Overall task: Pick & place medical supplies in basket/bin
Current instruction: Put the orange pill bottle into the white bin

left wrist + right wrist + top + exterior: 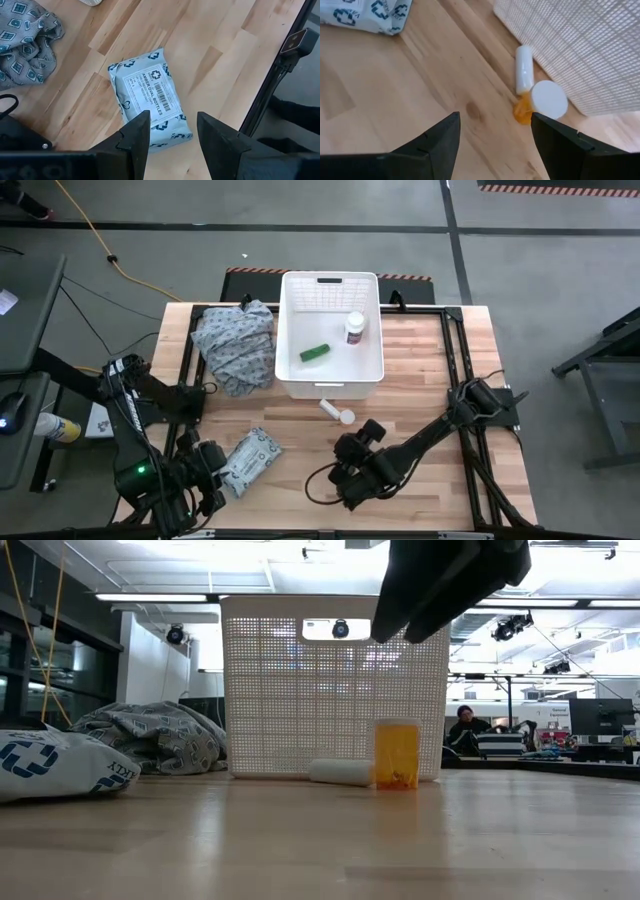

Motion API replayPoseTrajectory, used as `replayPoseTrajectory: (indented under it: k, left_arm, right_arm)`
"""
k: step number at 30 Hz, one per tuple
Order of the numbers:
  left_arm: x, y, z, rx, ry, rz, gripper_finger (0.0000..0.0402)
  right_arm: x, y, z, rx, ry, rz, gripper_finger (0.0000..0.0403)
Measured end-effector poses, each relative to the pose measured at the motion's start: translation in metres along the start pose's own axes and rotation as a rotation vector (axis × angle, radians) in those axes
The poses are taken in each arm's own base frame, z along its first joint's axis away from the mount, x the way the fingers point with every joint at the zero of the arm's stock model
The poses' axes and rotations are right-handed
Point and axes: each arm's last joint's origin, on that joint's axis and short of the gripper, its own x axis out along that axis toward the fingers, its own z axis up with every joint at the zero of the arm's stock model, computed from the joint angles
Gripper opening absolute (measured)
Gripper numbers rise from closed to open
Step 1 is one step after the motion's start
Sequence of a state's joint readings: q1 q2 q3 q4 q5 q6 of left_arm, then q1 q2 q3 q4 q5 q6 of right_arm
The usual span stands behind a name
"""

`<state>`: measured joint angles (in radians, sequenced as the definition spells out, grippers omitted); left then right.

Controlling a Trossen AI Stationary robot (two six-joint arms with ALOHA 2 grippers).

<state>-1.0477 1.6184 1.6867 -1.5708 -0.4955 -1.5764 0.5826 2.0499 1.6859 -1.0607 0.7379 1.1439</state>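
Observation:
The white perforated bin holds a white pill bottle and a green stick-shaped box. A white tube lies on its side before the bin's near wall, and a small orange vial with a white cap stands upright next to it. The pale soft packet lies flat on the table near the left arm. My left gripper is open, close to the packet's near end. My right gripper is open above the table, short of the tube and the vial.
A grey-blue patterned cloth lies bunched against the bin's left wall. Bare wood stretches right of the bin and between the two arms. In the low view the right arm hangs above the vial and the tube.

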Motion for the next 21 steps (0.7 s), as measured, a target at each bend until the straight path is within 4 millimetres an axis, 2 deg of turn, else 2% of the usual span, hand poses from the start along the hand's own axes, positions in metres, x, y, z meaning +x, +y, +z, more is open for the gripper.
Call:
replayPoseTrajectory:
  k: [4,10,21]
  left_arm:
    - [0.0,0.0,0.0,0.0,0.007,0.0,0.0195]
    - [0.0,0.0,0.0,0.0,0.007,0.0,0.0195]
    - [0.0,0.0,-0.002,-0.078,0.071,0.002,0.0195]
  right_arm:
    - [0.0,0.004,0.001,0.031,0.005,0.037,0.0234]
    - [0.005,0.009,0.009,0.169,0.033,0.112,0.0233]
    - [0.026,0.0,0.032,0.313,0.059,0.117,0.0225]
